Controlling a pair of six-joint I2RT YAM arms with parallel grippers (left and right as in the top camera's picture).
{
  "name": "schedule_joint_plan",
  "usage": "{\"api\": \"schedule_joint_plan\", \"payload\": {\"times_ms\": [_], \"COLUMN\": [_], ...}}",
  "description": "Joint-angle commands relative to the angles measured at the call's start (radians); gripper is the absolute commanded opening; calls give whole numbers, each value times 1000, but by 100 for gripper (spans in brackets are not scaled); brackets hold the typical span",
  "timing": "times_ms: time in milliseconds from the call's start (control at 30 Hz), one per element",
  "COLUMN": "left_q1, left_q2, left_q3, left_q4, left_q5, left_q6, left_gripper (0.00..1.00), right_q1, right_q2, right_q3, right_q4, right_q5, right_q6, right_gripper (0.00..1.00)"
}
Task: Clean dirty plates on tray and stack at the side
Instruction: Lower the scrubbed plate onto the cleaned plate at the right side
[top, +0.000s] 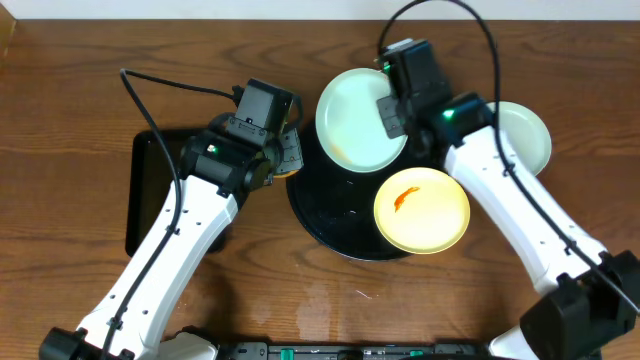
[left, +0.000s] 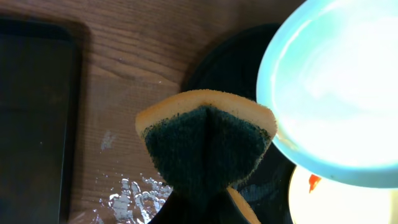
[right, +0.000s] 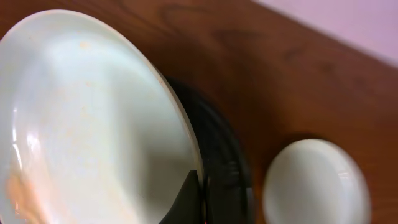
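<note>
The wooden table (top: 80, 90) carries the round black tray (top: 320, 210) at its middle and a smaller rectangular tray (top: 150, 190) toward the left edge. The left arm (top: 170, 250) and the right arm (top: 520, 210) slant inward from the near corners. The right pincer (top: 393, 112) clamps the rim of a pale blue plate (top: 355, 120) held above the tray's far rim. A yellow plate (top: 425, 215) with an orange smear (top: 403, 198) lies on the tray's near right part, and another pale plate (top: 527, 135) sits toward the far right. The left pincer (top: 288, 150) grips a folded sponge (left: 205, 143) beside the tray's left rim.
</note>
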Motion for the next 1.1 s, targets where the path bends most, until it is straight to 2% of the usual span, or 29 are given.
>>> {"api": "schedule_joint_plan", "payload": {"times_ms": [0, 133, 233, 600, 833, 967, 1067], "left_q1": [0, 0, 0, 0, 0, 0, 0], "left_q2": [2, 2, 2, 2, 2, 2, 2], "left_q3": [-7, -7, -7, -7, -7, -7, -7], "left_q4": [2, 2, 2, 2, 2, 2, 2], "left_q5": [-1, -1, -1, -1, -1, -1, -1], "left_q6": [3, 2, 2, 2, 2, 2, 2], "left_gripper": [8, 8, 8, 8, 8, 8, 8], "right_q1": [68, 137, 179, 230, 231, 231, 226], "right_q2": [-1, 0, 0, 0, 0, 0, 0], "right_q3": [7, 7, 8, 9, 9, 9, 9], "right_q4": [-6, 14, 35, 31, 44, 42, 2], "right_q5": [280, 521, 608, 616, 719, 700, 602], "right_q6": [-102, -185, -212, -251, -285, -262, -215], "right_gripper": [1, 1, 1, 1, 1, 1, 1]}}
